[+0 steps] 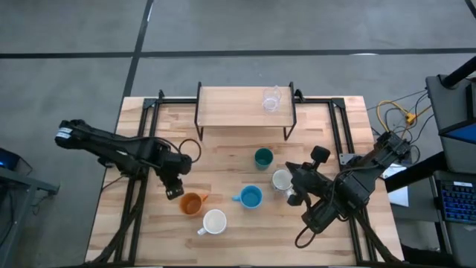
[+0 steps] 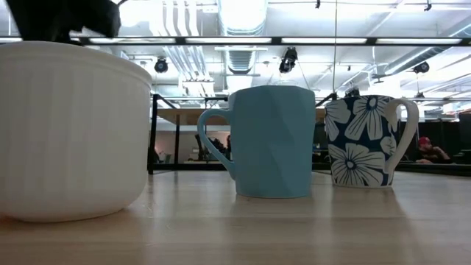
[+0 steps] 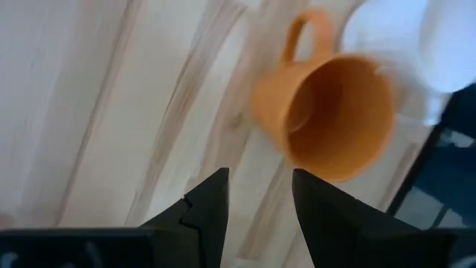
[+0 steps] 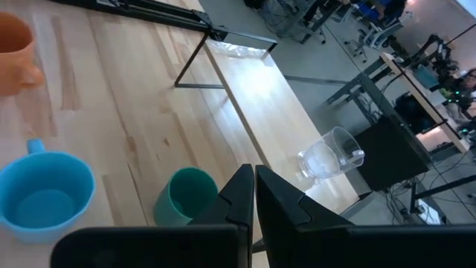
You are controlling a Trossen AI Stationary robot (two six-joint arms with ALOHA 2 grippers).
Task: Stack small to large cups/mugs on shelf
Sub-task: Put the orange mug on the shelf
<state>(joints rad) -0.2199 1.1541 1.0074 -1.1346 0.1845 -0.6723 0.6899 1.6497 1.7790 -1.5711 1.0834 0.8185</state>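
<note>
High view has your left gripper (image 1: 175, 190) open just left of the orange mug (image 1: 192, 202), near-left of the shelf (image 1: 230, 106). Straddle its wall squarely before closing. Right gripper (image 1: 296, 195) waits closed, empty, beside the grey-white mug (image 1: 281, 179).

In the low view the white cup (image 2: 66, 129) is cut off at the left edge, and the shelf (image 2: 176, 116) shows only in bits behind the blue mug (image 2: 272, 141). The left wrist view blurs the orange mug (image 3: 327, 115), and the white cup (image 3: 405, 52) behind it runs off the top. The right wrist view crops the orange mug (image 4: 15, 53) at the edge, and the right hand (image 4: 253, 195) hides part of the green cup (image 4: 186, 195).
</note>
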